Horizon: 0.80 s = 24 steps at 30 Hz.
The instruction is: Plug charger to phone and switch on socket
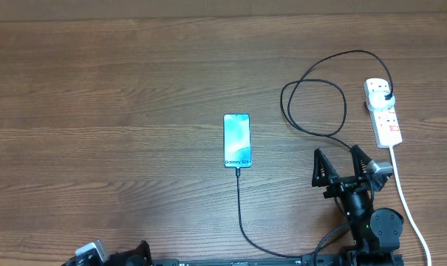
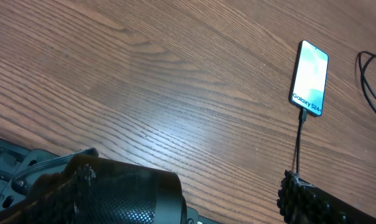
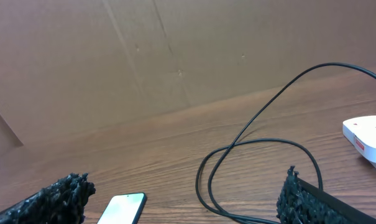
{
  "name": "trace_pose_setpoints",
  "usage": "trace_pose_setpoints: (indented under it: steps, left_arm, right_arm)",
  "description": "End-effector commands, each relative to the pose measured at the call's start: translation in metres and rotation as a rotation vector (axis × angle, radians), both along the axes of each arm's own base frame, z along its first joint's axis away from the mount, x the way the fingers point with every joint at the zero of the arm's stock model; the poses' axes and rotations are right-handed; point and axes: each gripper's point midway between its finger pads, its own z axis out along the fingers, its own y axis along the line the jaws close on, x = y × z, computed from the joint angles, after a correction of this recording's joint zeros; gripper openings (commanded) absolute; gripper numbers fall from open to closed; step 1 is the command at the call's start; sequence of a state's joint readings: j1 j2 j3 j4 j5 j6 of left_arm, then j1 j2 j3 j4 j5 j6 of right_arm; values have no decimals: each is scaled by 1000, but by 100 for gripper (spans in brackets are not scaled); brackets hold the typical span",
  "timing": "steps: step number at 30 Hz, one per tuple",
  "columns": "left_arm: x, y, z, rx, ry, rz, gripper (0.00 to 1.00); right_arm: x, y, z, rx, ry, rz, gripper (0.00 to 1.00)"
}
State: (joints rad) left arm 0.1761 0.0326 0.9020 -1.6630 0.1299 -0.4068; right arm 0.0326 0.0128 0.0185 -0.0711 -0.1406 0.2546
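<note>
The phone (image 1: 237, 140) lies flat in the middle of the table, its cyan screen lit. The charger cable (image 1: 239, 199) has its connector tip at the phone's near short end. It runs toward me, then right, and loops (image 1: 312, 103) up to a black plug (image 1: 388, 96) seated in the white socket (image 1: 383, 111) at the right. My right gripper (image 1: 335, 151) is open and empty, just nearer me than the loops and right of the phone. My left gripper (image 2: 188, 186) is open and empty at the near left edge. The phone (image 2: 310, 78) and cable (image 2: 298, 146) show in the left wrist view.
The socket's thick white cord (image 1: 404, 192) runs down the right side past my right arm. The right wrist view shows the cable loops (image 3: 250, 143), the socket's end (image 3: 368, 134), the phone's corner (image 3: 121, 208) and a brown cardboard wall (image 3: 144, 56) behind the table.
</note>
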Motion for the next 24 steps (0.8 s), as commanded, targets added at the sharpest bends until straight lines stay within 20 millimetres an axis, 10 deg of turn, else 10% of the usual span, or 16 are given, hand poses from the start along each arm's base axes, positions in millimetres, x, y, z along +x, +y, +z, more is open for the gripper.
trace_pose_setpoints:
  steps: [1, 8, 17, 24]
  left_arm:
    - [-2, -2, -2, 7, -1, -25, 100]
    - [-1, -15, 0, -85, -30, -57, 99]
    - [99, 2, 89, 115, -558, -124, 99]
    - [158, -3, 64, 242, -686, -241, 100]
  right_arm:
    - [0, -2, -3, 0, -1, -12, 100]
    - [0, -2, -3, 0, -1, -12, 100]
    - [0, -2, -3, 0, -1, -12, 100]
    - [0, -2, -3, 0, -1, -12, 100]
